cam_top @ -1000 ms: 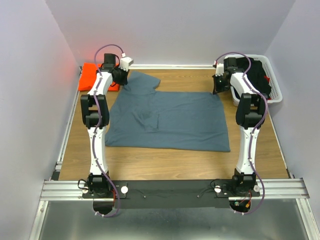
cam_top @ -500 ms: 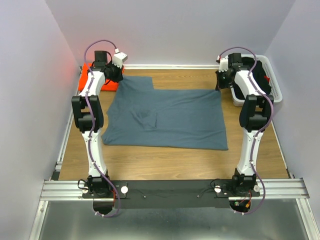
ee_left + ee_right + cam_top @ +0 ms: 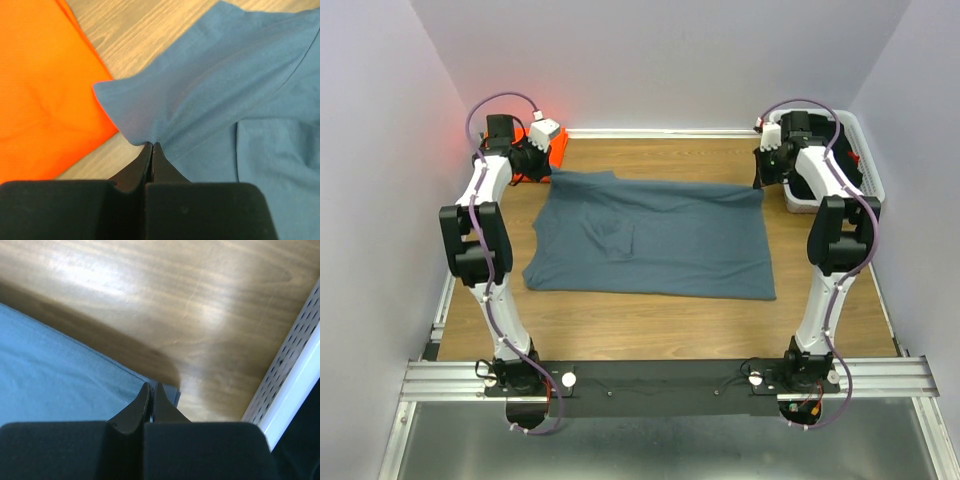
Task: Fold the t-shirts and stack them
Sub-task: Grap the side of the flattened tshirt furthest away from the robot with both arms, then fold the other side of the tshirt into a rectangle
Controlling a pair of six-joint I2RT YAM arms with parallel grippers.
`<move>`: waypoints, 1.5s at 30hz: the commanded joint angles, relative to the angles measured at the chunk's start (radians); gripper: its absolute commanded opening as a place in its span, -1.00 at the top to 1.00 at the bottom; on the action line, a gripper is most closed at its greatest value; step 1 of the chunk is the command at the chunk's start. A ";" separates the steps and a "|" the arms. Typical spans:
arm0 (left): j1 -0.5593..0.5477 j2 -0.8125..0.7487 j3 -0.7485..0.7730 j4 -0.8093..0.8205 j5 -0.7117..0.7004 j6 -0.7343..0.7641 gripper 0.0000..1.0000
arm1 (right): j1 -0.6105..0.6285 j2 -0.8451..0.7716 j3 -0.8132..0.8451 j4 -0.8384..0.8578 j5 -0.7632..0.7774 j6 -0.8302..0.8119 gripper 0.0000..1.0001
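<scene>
The slate blue-grey t-shirt (image 3: 655, 238) lies spread across the middle of the wooden table, its far edge pulled taut between both arms. My left gripper (image 3: 546, 172) is shut on its far left corner, seen bunched at the fingertips in the left wrist view (image 3: 151, 145). At the far right corner my right gripper (image 3: 760, 180) is shut on the shirt's hem (image 3: 165, 390). The bright orange t-shirt (image 3: 550, 152) sits folded at the far left, mostly hidden behind the left arm; it fills the left of the left wrist view (image 3: 42, 85).
A white perforated basket (image 3: 865, 165) with dark cloth inside stands at the far right, its wall (image 3: 290, 375) close to my right gripper. Grey walls close in the table on three sides. A metal rail (image 3: 660, 378) runs along the near edge.
Both grippers have lifted the shirt's far edge, the left one swinging left toward the orange shirt. The folded-over sleeve still lies folded and the far edge now runs straight.
</scene>
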 commanded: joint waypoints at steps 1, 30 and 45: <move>0.028 -0.094 -0.079 0.024 0.030 0.064 1.00 | -0.010 -0.086 -0.065 -0.003 -0.034 -0.021 0.99; 0.068 -0.392 -0.582 0.036 -0.044 0.172 1.00 | -0.010 -0.278 -0.413 0.051 -0.072 -0.045 0.99; 0.068 -0.337 -0.636 0.057 -0.088 0.165 1.00 | -0.010 -0.232 -0.481 0.100 -0.061 -0.044 0.99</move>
